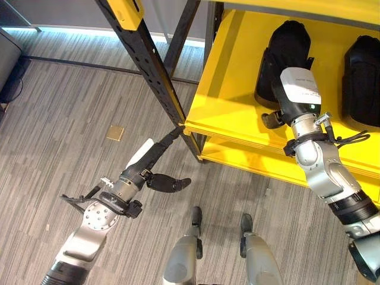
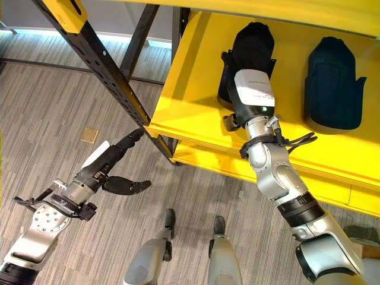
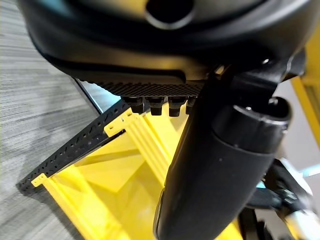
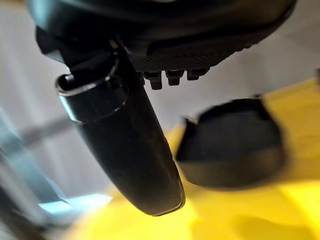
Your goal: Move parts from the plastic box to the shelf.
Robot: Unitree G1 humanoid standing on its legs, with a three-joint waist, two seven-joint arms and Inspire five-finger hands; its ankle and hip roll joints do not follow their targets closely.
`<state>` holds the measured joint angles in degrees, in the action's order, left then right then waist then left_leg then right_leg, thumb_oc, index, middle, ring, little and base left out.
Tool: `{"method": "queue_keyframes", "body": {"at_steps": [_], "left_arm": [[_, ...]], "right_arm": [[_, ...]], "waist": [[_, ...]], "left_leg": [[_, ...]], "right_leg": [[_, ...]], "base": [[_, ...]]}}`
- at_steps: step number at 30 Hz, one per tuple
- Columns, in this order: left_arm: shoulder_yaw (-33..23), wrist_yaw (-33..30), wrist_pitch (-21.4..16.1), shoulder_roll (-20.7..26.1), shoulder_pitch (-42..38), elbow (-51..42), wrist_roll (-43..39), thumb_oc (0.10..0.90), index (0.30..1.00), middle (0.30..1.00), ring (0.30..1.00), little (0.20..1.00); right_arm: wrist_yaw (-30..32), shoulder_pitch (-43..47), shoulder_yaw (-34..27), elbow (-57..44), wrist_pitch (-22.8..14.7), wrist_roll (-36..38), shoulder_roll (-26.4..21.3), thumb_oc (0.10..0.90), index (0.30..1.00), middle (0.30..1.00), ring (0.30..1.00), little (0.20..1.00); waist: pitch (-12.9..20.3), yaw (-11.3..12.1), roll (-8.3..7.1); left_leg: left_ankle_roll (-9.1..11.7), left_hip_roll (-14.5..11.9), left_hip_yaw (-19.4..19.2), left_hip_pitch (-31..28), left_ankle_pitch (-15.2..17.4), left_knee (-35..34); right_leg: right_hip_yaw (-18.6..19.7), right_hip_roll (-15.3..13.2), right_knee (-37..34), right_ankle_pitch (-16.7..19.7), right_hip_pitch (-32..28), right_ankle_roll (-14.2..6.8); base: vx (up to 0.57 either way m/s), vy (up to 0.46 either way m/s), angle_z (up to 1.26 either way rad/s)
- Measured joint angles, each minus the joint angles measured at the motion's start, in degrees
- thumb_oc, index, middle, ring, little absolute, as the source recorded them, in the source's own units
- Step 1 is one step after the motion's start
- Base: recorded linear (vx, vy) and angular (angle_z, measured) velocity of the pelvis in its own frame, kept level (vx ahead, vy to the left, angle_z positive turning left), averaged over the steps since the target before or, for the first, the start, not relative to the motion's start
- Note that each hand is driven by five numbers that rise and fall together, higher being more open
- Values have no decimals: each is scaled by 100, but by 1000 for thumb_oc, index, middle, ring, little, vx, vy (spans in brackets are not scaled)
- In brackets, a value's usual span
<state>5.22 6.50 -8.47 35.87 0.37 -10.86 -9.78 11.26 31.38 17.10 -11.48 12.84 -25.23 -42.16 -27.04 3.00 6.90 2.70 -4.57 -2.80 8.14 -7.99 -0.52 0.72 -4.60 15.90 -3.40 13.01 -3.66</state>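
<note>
Shelf (image 1: 231, 107) glossy yellow | two black moulded parts (image 2: 249, 53) | left hand (image 1: 151, 163) fingers straight | right hand (image 1: 297, 89) state unclear

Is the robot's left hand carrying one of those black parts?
No. The left hand hangs over the floor with straight fingers and holds nothing; both black parts sit on the yellow shelf.

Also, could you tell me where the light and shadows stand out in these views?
Left eye view: a bright strip lies along the floor at the wall. Right wrist view: a soft shadow lies on the yellow shelf before the black part.
</note>
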Motion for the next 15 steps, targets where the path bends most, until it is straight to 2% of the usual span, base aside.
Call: {"method": "queue_keyframes", "body": {"at_steps": [2, 5, 6, 8, 10, 11, 12, 13, 15], "left_arm": [[-122, -232, 114, -157, 121, -18, -127, 900, 1000, 1000, 1000, 1000], [-338, -396, 176, -284, 288, -65, -127, 900, 1000, 1000, 1000, 1000], [-518, -546, 225, -410, 367, -97, -127, 900, 1000, 1000, 1000, 1000], [-693, -631, 226, -442, 490, -140, -127, 900, 1000, 1000, 1000, 1000], [-847, -748, 229, -549, 625, -145, -128, 900, 1000, 1000, 1000, 1000], [-870, -792, 232, -550, 735, -158, -130, 900, 1000, 1000, 1000, 1000], [-890, -795, 235, -556, 860, -202, -147, 900, 1000, 1000, 1000, 1000], [-941, -791, 235, -556, 1010, -291, -299, 900, 1000, 1000, 1000, 1000], [-972, -722, 244, -558, 1118, -314, -627, 900, 1000, 1000, 1000, 1000]], "right_arm": [[-5, -422, -303, -655, -207, 131, -23, 900, 1000, 1000, 1000, 1000], [3, -855, -650, -1060, -402, 174, -88, 900, 1000, 1000, 1000, 1000], [43, -1282, -1061, -1259, -560, 175, -118, 900, 1000, 1000, 1000, 1000], [93, -1682, -1389, -1346, -695, 184, -117, 900, 1000, 1000, 1000, 1000], [150, -2274, -1765, -1351, -813, 302, -111, 900, 1000, 1000, 1000, 1000], [165, -2534, -1847, -1351, -835, 303, -112, 900, 1000, 1000, 1000, 1000], [156, -3038, -2078, -1396, -1058, 451, -155, 900, 1000, 1000, 1000, 1000], [147, -3391, -2208, -1482, -1126, 589, -211, 900, 1000, 1000, 1000, 1000], [126, -3708, -2285, -1507, -1171, 851, -229, 900, 1000, 1000, 1000, 1000]], "waist": [[1, -74, -1], [13, -167, -17], [47, -232, -50], [95, -293, -125], [189, -332, -251], [322, -450, -325], [455, -566, -419], [562, -603, -486], [702, -756, -585]], "left_leg": [[0, -9, 1, -142, -1, -58], [-5, -22, -14, -239, 5, -93], [-18, -29, -20, -252, 23, -94], [-20, -44, -37, -256, 26, -94], [-36, -59, -133, -357, 79, -142], [-34, -93, -154, -363, 78, -177], [-28, -114, -195, -432, 73, -216], [-6, -130, -254, -467, 60, -249], [-1, -156, -323, -554, 65, -294]], "right_leg": [[-10, 24, -67, 0, -152, -3], [2, 28, -101, -2, -242, -6], [9, 33, -123, -9, -250, -15], [20, 48, -147, -7, -249, -13], [67, 60, -201, -4, -312, -7], [75, 72, -231, 1, -312, -2], [129, 124, -298, 27, -358, -1], [169, 136, -334, 33, -373, 2], [244, 158, -406, 63, -433, 9]], "base": [[53, 1, 1], [19, -13, -1], [1, -34, -5], [33, -31, -8], [7, -30, -15], [-56, -43, -17], [-74, -49, -22], [-66, -37, -32], [-75, -39, -20]]}}
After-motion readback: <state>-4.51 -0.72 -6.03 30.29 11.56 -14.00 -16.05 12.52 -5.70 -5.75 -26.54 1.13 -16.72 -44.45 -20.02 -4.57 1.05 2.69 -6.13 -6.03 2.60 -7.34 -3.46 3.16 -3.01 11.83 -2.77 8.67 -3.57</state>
